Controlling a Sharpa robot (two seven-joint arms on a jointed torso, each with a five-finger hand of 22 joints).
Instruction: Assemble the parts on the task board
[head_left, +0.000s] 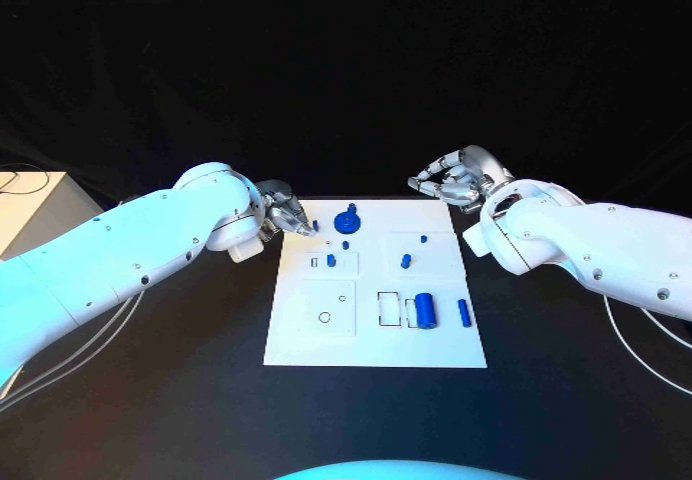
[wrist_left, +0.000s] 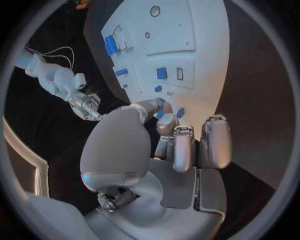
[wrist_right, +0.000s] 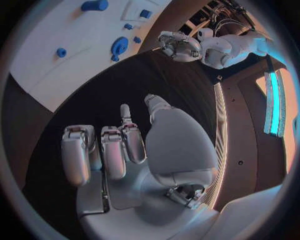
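Left hand: the left hand hovers over the far left corner of the task board. In the left wrist view its fingers are curled in toward the thumb. A small blue piece shows just past the fingertips, but whether it is pinched or lies on the board, I cannot tell.

Task board: a white plate on the black table, long sides running away from the robot.

Round part: a blue disc-shaped part with a knob sits near the far edge of the board, just beside the left hand. It looks like rigid, light plastic, likely smooth. The knob or the rim seems the best place to pinch it.

Small pegs: a small blue peg stands in a frame toward the left side of the board. A second peg and a tiny one lie toward the right. They are probably very light and easy to flick away, so a fingertip pinch across the sides would suit.

Cylinder: a thicker blue cylinder lies near the right edge, beside an outlined slot. It may roll if nudged, so grip it across its width.

Thin bar: a slim blue bar lies close to the right edge.

Right hand: the right hand hangs beyond the far right corner, off the board, fingers curled loosely, holding nothing.
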